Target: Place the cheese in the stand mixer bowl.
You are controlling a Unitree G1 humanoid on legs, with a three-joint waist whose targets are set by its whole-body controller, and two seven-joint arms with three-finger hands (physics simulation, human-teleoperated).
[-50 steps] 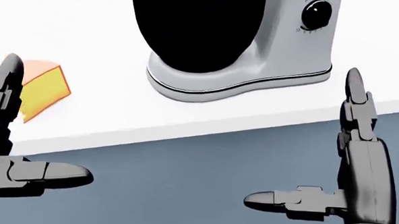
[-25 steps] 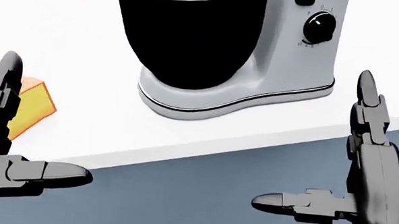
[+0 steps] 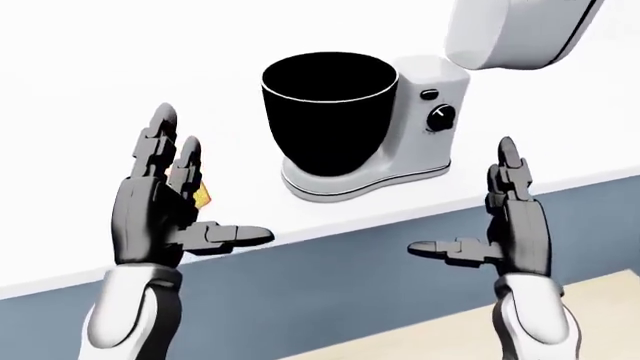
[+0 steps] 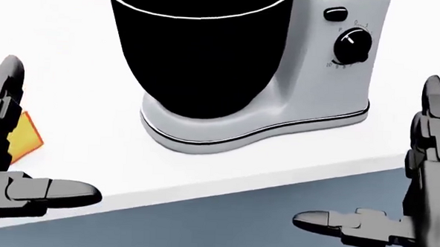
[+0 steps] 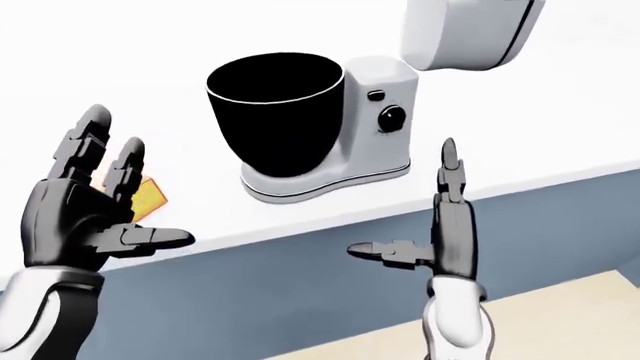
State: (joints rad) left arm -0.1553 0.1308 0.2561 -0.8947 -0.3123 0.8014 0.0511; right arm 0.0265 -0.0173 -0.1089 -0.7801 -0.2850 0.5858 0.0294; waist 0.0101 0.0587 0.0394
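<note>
Left hand (image 3: pixel 165 206) raised, fingers spread, nothing gripped. Cheese (image 5: pixel 150 199) seen on counter (image 3: pixel 90 75), just behind its fingers. Right hand (image 3: pixel 510 225) likewise spread, empty. Stand mixer bowl (image 3: pixel 328 112) seen between both hands, farther up the counter.

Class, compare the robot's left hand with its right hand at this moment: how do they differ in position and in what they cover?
The left hand stands in front of the cheese and hides part of it; the right hand covers nothing, showing against the blue counter front. The left hand is left of the stand mixer bowl, the right hand lower right of it. Both are open and empty, fingers up.
</note>
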